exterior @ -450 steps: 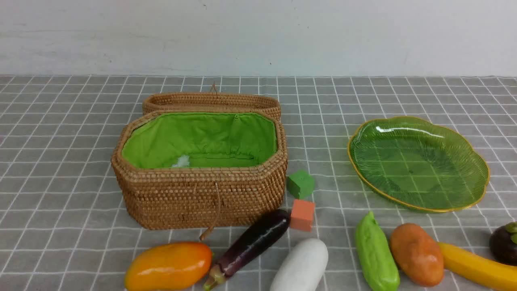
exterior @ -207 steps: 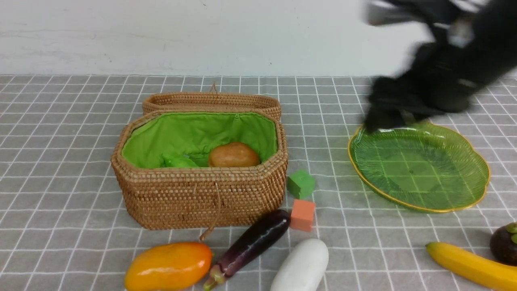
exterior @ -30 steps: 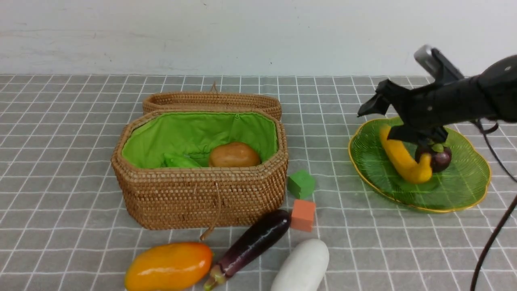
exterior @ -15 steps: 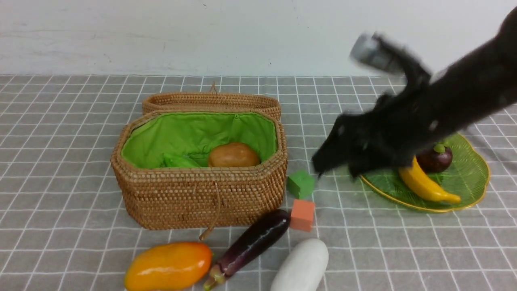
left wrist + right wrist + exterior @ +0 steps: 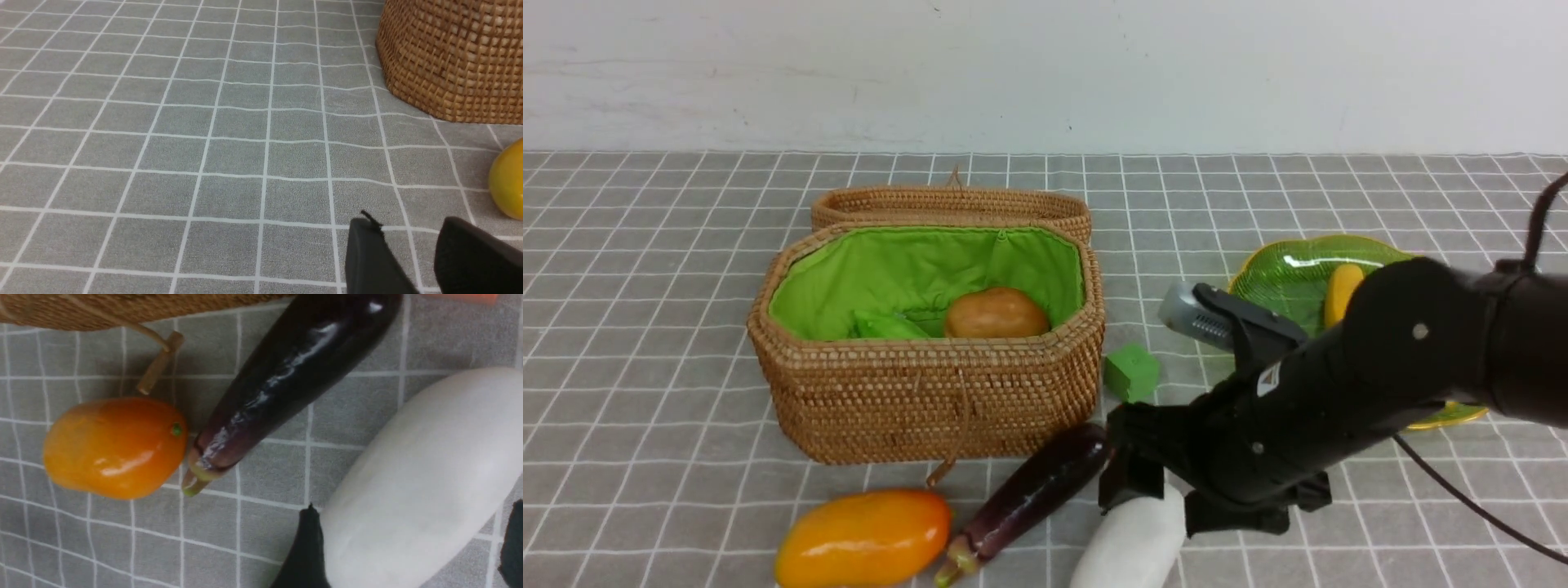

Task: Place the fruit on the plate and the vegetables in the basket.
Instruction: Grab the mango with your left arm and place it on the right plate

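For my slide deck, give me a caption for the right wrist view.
Right tool open astride the white radish, eggplant and mango alongside, basket edge nearby.

Glossy eggplant (image 5: 286, 375), woven rattan basket (image 5: 931, 400)

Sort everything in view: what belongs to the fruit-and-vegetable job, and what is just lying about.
Job: basket, plate, mango, eggplant, radish, potato, green pod, banana.
Lying about: green cube, orange cube (only a sliver shows).
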Robot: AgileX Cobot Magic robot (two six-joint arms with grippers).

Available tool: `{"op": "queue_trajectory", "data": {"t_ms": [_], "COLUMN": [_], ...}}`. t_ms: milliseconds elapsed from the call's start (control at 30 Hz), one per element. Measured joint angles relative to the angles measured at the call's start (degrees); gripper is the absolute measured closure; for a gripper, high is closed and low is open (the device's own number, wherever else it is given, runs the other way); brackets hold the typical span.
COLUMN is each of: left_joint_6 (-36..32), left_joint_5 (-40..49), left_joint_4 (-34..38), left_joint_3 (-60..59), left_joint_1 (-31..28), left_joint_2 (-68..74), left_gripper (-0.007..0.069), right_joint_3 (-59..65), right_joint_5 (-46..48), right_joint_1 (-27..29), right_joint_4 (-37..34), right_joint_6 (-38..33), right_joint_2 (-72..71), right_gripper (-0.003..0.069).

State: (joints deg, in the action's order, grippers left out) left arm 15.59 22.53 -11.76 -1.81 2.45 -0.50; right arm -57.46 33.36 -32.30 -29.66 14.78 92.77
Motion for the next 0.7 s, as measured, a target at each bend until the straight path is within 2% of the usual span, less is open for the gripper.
{"op": "queue_trajectory", "data": {"t_ms": [133,267,333,400,433,500,533,567,600,633,700], "left_joint_6": [0.00,0.00,0.00,0.00,0.00,0.00,0.00,0.00,0.00,0.00,0.00], "left_joint_5": [0.00,0.00,0.00,0.00,0.00,0.00,0.00,0.00,0.00,0.00,0.00], "left_joint_4": [0.00,0.00,0.00,0.00,0.00,0.00,0.00,0.00,0.00,0.00,0.00], "left_joint_3": [0.00,0.00,0.00,0.00,0.00,0.00,0.00,0.00,0.00,0.00,0.00], "left_joint_1": [0.00,0.00,0.00,0.00,0.00,0.00,0.00,0.00,0.00,0.00,0.00], "left_joint_2": [0.00,0.00,0.00,0.00,0.00,0.00,0.00,0.00,0.00,0.00,0.00], "left_gripper": [0.0386,0.0386,0.0386,0.0386,0.0386,0.0386,0.0386,0.0386,0.0386,0.0386,0.0386], "right_joint_3": [-0.38,-3.34,-5.30,-5.73,-5.59,-4.46,-2.33,-1.94,2.04,3.27,11.26], "right_joint_5": [0.59,7.05,14.26,17.55,21.68,23.93,24.84,24.84,24.39,24.25,20.49], "right_joint_1": [1.13,5.59,9.41,11.72,14.22,16.63,17.59,17.80,18.24,18.32,18.50], "right_joint_4": [5.81,19.44,29.66,34.26,38.25,40.35,40.48,40.35,38.99,38.73,35.43], "right_joint_6": [-0.10,-5.87,-10.15,-11.52,-12.10,-12.54,-12.68,-12.74,-12.80,-12.80,-12.92], "right_joint_2": [-1.30,-7.66,-13.97,-17.99,-22.80,-28.57,-33.40,-34.09,-39.76,-40.48,-48.72], "right_gripper": [0.0078,0.0080,0.0102,0.0128,0.0178,0.0260,0.0329,0.0355,0.0449,0.0477,0.0618]}}
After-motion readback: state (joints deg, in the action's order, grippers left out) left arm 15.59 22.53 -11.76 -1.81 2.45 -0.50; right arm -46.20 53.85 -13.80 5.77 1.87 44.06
